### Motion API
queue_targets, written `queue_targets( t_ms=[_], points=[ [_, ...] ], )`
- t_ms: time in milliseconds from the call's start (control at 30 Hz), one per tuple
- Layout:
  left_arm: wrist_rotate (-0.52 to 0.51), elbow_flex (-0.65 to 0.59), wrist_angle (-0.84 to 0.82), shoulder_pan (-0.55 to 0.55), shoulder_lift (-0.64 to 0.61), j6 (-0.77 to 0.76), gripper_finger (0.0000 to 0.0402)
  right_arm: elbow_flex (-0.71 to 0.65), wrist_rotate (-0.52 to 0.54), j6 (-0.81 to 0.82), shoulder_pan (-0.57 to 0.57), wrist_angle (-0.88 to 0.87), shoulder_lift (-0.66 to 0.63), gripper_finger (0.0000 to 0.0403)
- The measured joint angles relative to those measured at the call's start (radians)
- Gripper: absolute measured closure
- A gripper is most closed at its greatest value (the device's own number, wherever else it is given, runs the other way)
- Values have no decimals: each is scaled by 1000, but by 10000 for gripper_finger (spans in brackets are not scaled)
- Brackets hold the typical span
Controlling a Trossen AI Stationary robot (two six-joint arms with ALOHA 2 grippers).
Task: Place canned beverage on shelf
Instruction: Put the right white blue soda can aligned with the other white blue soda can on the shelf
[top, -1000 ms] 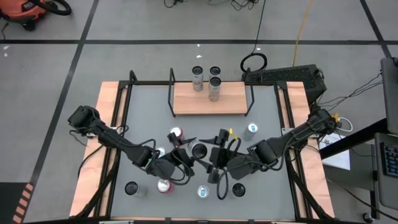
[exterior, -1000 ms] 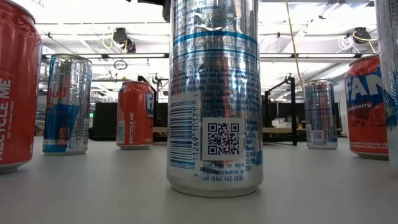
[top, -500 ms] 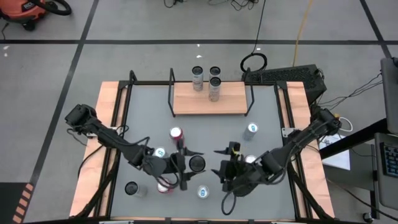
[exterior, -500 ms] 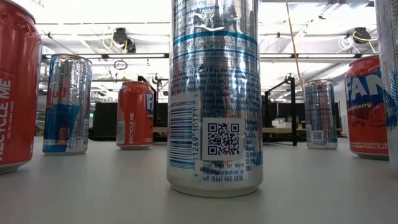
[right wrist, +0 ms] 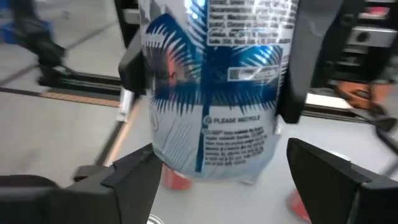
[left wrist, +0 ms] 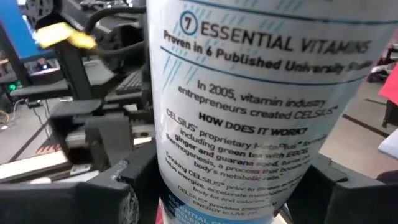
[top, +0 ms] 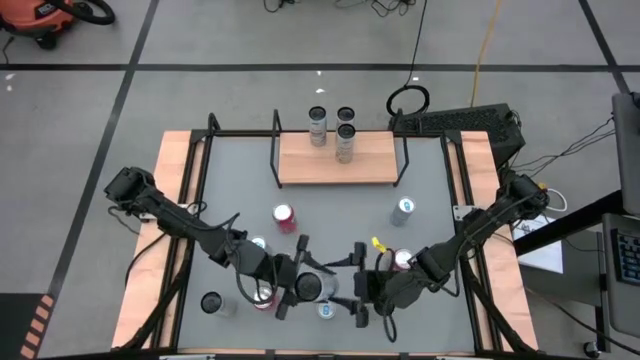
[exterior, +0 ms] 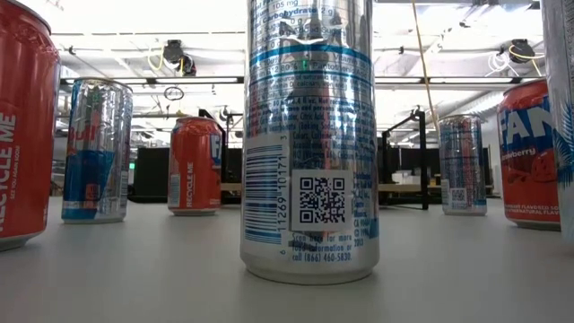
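From above, the shelf (top: 337, 158), a light-wood board with black rod frames at both ends, sits at the far middle of the desk (top: 430, 190) with three cans (top: 345, 143) standing along its back edge. Near the front edge, the left gripper (top: 305, 290) is clamped around a dark-topped white can (top: 310, 288), while the right gripper (top: 358, 287), fingers spread, stands just beside that same can; whether it touches is hard to tell.

At desk height, a tall silver can (exterior: 308, 135) fills the middle, its top cut off; the shelf is only a thin strip far behind it.

Left wrist view: white can (left wrist: 249, 106) with printed text sits between the dark fingers (left wrist: 124, 193).

Right wrist view: a blurred blue-patterned can (right wrist: 211, 87) is held up by the left gripper beyond the spread fingers (right wrist: 130, 180).
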Motion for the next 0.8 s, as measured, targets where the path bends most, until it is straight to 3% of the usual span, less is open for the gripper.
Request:
queue_targets(
  t_ms=[133,267,633,800],
  points=[
    [23,1,-10,12,5,24,153,-1,-113,-7,-26,58,1,101],
    [74,1,-20,27,4,42,153,-1,-154,-10,-45,91,1,101],
    [76,2,-42,37,4,81,153,-1,-182,-29,-61,72,1,155],
    [-25,2,-62,18,4,141,132,-1,-182,-73,-64,42,1,190]
  ],
)
